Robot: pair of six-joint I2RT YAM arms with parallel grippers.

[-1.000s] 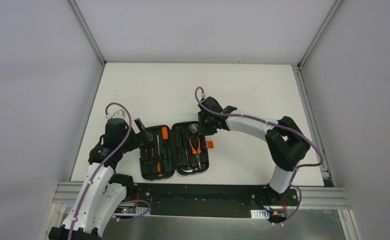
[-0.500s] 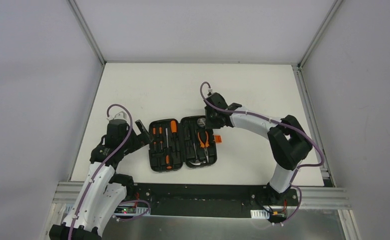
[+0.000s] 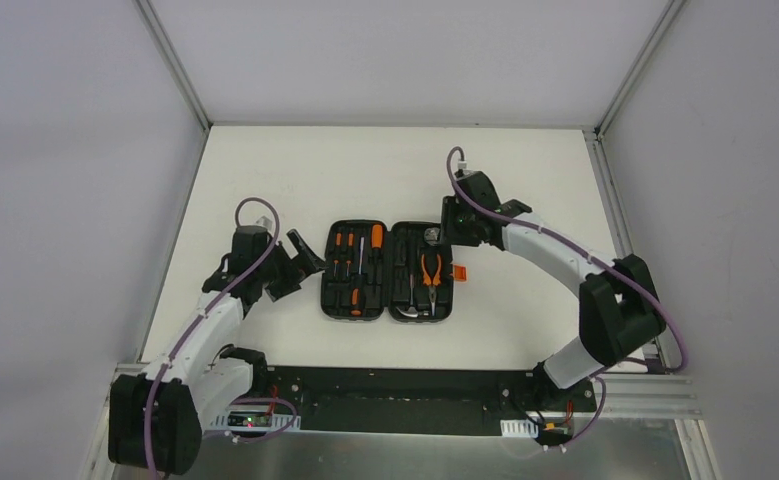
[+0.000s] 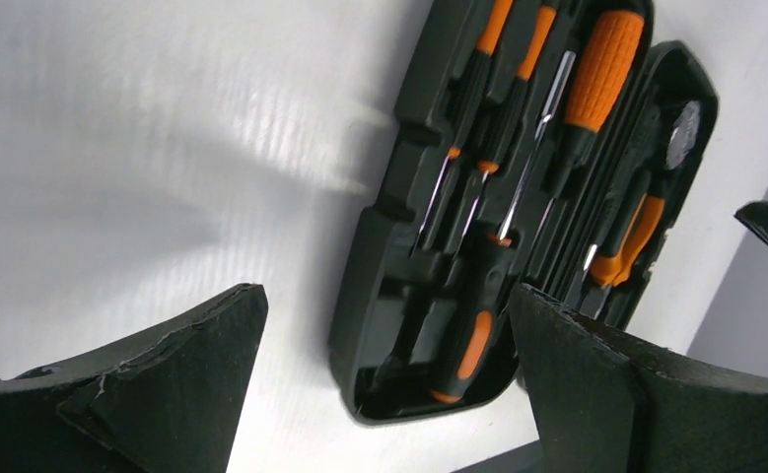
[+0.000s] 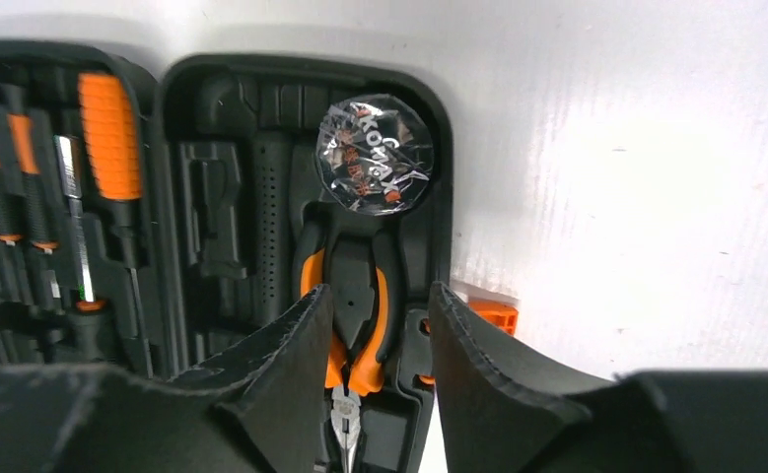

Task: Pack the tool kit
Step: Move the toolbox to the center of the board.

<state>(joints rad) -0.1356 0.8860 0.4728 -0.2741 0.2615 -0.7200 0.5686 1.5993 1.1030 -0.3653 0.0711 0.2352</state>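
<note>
The case [image 3: 353, 315] is lying open and flat at the middle of the table [image 3: 295, 170], both halves facing up. Screwdrivers [image 4: 601, 69] are sitting in the left half; pliers [image 5: 355, 296], a dark hammer and a shiny round disc [image 5: 375, 153] are sitting in the right. No tool is showing loose outside it, so packing looks nearly done. The step in hand looks like folding one half over the other and latching it.

The left gripper [image 3: 305, 254] is hovering just beside the case's left edge with its fingers spread wide, holding nothing. The right gripper [image 5: 378, 315] is hanging over the far right part of the case, above the pliers. Its fingers are standing moderately apart with nothing between them.

To close it well, one arm should be hooking a finger under an outer edge and swinging that half up around the hinge, while the other is pinning the opposite half so the light case is not sliding. The lift should be going slowly, since tilted tools may be slipping from their slots, and the disc looks least secure. The orange latch [image 5: 488, 315] is sticking out on the right edge — it needs to be meeting its catch squarely before being pressed home.
</note>
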